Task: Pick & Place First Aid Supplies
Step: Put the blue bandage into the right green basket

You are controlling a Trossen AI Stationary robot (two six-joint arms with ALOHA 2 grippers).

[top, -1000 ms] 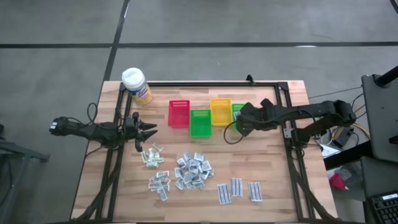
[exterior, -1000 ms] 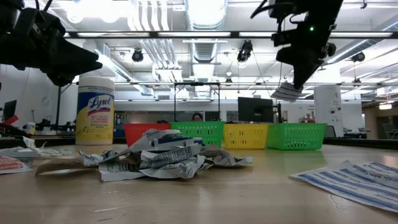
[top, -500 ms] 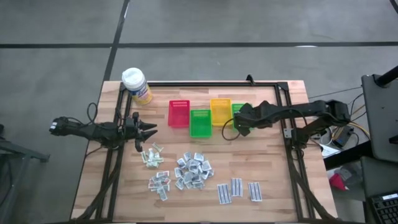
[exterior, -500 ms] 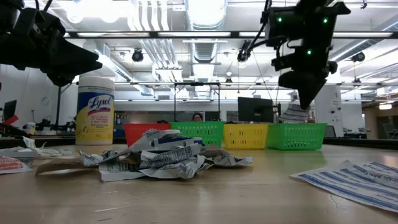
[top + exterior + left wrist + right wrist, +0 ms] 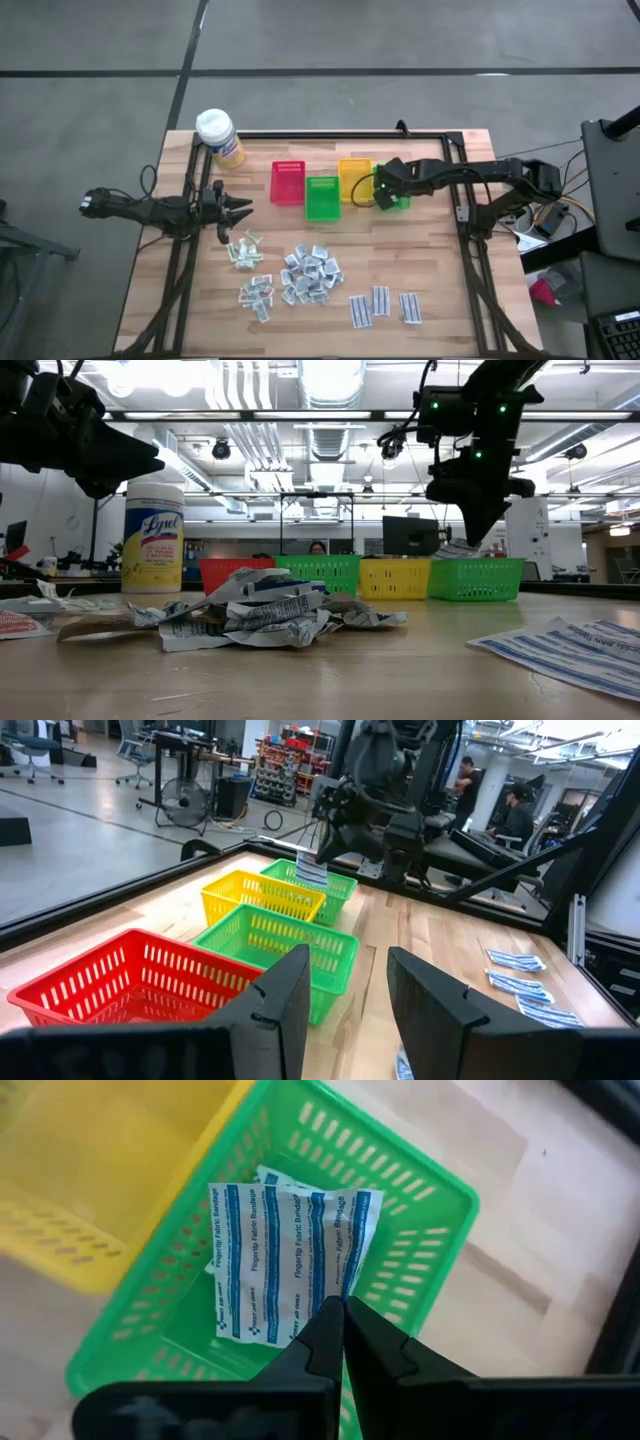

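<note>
A blue-striped bandage packet (image 5: 290, 1260) hangs pinched in the right gripper (image 5: 340, 1325), right over the far green basket (image 5: 440, 1210), not yet dropped. Heaps of packets (image 5: 310, 275) remain on the table (image 5: 440, 280). Left gripper (image 5: 240, 210) waits parted, empty, above the pale sachets (image 5: 244, 250).

A big open robotics lab: ceiling strip lights (image 5: 330, 380), monitors (image 5: 410, 536), other work benches (image 5: 180, 735), people (image 5: 465, 780) far off.

right hand (image 5: 383, 186) moved over green bin (image 5: 393, 190), bandage packet (image 5: 290, 1260) lowered
</note>
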